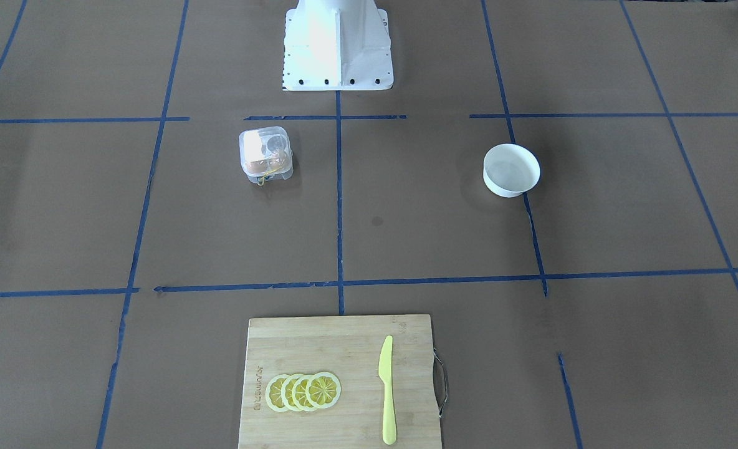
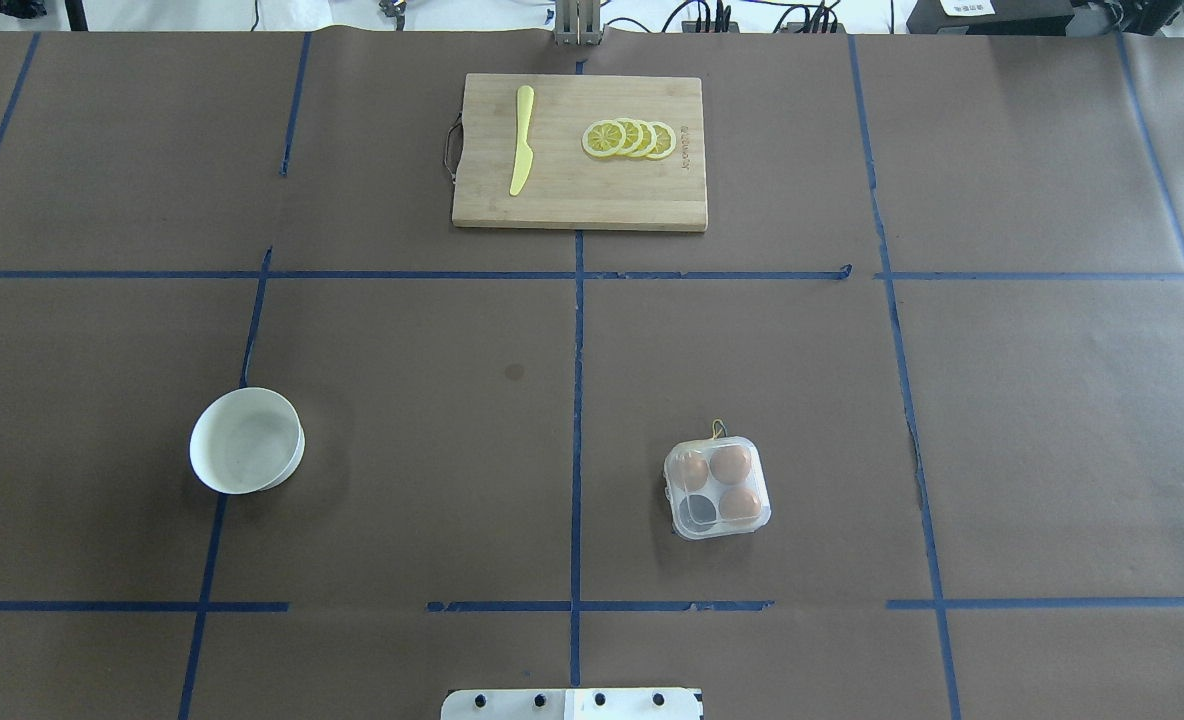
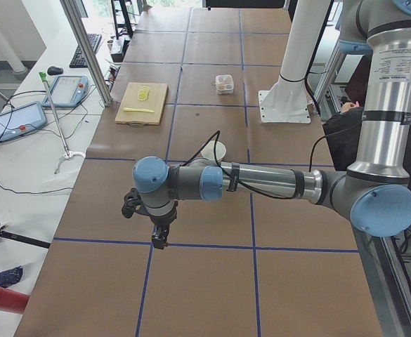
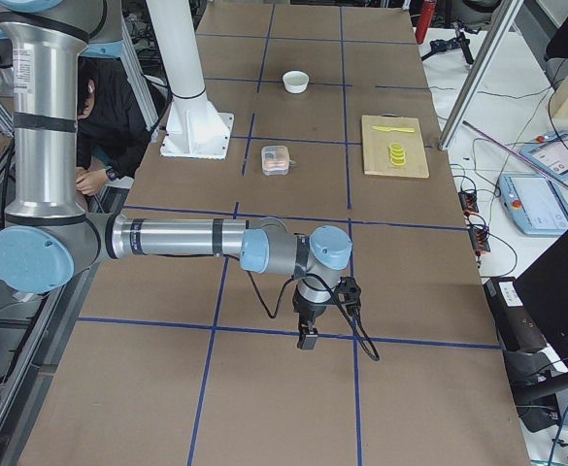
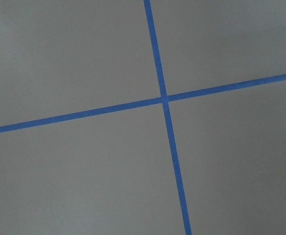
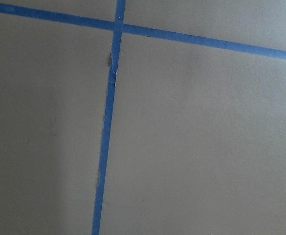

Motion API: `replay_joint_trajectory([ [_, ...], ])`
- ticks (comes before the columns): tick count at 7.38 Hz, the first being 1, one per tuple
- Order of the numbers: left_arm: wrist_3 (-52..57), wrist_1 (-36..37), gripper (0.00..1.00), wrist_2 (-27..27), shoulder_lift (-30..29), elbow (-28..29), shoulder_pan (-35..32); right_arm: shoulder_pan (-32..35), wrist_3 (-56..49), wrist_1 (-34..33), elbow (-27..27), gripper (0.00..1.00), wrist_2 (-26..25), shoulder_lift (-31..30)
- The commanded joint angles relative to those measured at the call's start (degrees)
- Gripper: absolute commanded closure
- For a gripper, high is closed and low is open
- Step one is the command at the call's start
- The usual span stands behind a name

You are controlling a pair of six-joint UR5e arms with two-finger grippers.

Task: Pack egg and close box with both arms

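Late stage of the task, judged from the layout. The box point(image 2: 762, 478) sits on the counter point(image 2: 402, 500), well apart from both sets of fingers and between them along the counter's length, nearer the right fingers point(image 4: 307, 340) than the left fingers point(image 3: 160, 241). Three orange-brown eggs point(image 2: 731, 463) fill three of its four cups. The fourth cup point(image 2: 698, 510) is empty, but so is the white bowl point(image 2: 247, 440) on the left fingers' side, and no loose egg shows anywhere. The clear lid appears to lie down over the cups, giving the box a compact, rounded square outline with a thin yellow string point(image 2: 718, 429) trailing from one edge. Whether it is latched cannot be told through the clear plastic. Packing therefore looks done and the closing seems done too, so at most a check of the latch is left. Each set of fingers points down over bare counter at its own end. They show only in the side views, so whether they are released or clenched cannot be told. The wrist views show only counter and blue tape.
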Motion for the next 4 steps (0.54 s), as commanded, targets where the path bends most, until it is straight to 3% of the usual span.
replay_joint_trajectory([
  [1,0.00,0.21,0.00,0.00,0.05,0.03,0.16,-1.18,0.08,0.00,0.05,0.00,0.01,0.00],
  [4,0.00,0.30,0.00,0.00,0.14,0.03,0.25,-1.71,0.08,0.00,0.14,0.00,0.28,0.00],
])
